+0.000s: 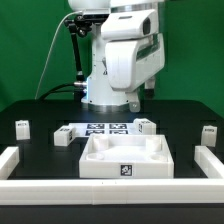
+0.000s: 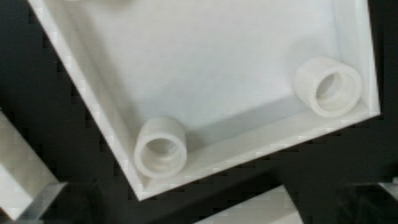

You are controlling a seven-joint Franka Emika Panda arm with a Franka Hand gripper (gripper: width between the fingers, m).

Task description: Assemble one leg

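Several small white legs with tags stand on the black table in the exterior view: one at the far left (image 1: 22, 126), one left of the marker board (image 1: 62, 137), one right of it (image 1: 145, 125) and one at the far right (image 1: 208, 133). The large white tray-like piece (image 1: 125, 155) lies at the front middle. My gripper (image 1: 133, 103) hangs above the table behind that piece, holding nothing. The wrist view looks down on the tray-like piece (image 2: 196, 70) with two round sockets (image 2: 160, 148) (image 2: 329, 85). My dark fingertips (image 2: 43, 204) sit wide apart at the frame's corners, the gripper (image 2: 199, 210) open. Part of a leg shows between them.
The marker board (image 1: 105, 127) lies behind the tray-like piece. White rails border the table at the exterior view's left (image 1: 10, 163), right (image 1: 212, 160) and front (image 1: 110, 187). The robot's base (image 1: 100, 90) stands at the back middle.
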